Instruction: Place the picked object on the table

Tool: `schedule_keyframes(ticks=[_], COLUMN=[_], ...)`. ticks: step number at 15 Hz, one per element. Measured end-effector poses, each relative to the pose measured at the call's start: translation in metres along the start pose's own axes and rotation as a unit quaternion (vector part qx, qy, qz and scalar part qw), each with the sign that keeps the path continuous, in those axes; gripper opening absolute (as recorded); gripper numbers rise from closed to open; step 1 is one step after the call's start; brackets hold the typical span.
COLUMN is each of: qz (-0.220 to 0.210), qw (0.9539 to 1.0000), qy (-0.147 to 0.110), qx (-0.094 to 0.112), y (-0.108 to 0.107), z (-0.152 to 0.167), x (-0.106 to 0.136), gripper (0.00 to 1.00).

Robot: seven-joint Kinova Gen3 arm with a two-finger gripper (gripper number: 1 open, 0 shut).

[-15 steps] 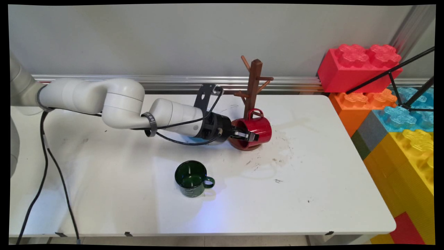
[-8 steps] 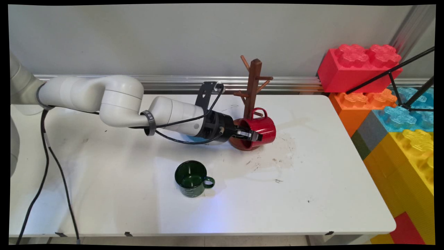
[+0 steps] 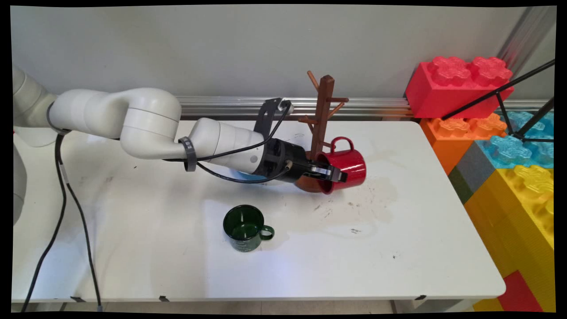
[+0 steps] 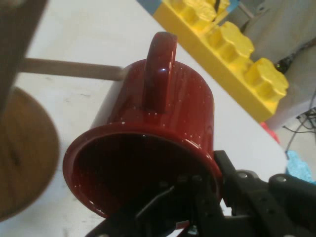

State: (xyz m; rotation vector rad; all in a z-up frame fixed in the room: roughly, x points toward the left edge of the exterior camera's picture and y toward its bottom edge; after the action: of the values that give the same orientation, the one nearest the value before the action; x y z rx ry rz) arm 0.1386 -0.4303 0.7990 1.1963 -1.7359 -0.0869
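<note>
My gripper (image 3: 331, 173) is shut on the rim of a red mug (image 3: 347, 165), which it holds on its side above the table with the mouth towards the arm and the handle up. The mug hangs just right of the brown wooden mug tree (image 3: 322, 116), near its lower pegs. In the hand view the red mug (image 4: 163, 133) fills the middle, one finger inside its mouth and the other outside at my gripper (image 4: 207, 195); a peg of the mug tree (image 4: 69, 69) and its round base lie to the left. A dark green mug (image 3: 244, 228) stands upright on the table nearer the front.
The white table (image 3: 421, 248) has dirty smudges to the right of the tree's base. Large toy blocks in red, orange, blue and yellow (image 3: 500, 146) are stacked past the table's right edge, with a black tripod leg across them. Black cables hang from the arm at the left.
My gripper has carried the red mug to the right and slightly up, away from the tree's base. The green mug has not moved.
</note>
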Motion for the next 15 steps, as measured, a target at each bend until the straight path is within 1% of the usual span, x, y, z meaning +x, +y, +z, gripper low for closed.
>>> schedule_keyframes(ticks=[4,9,12,15], qz=[0.005,0.02,0.03,0.034], qw=[0.9998,0.9988,0.9978,0.997], qy=[-0.012,-0.039,-0.056,-0.068], qx=[-0.016,-0.021,-0.019,-0.009], y=[0.018,0.043,0.06,0.072], z=[-0.004,-0.011,-0.016,-0.02], x=[0.001,0.002,0.005,0.01], gripper=[0.0,0.0,0.0,0.0])
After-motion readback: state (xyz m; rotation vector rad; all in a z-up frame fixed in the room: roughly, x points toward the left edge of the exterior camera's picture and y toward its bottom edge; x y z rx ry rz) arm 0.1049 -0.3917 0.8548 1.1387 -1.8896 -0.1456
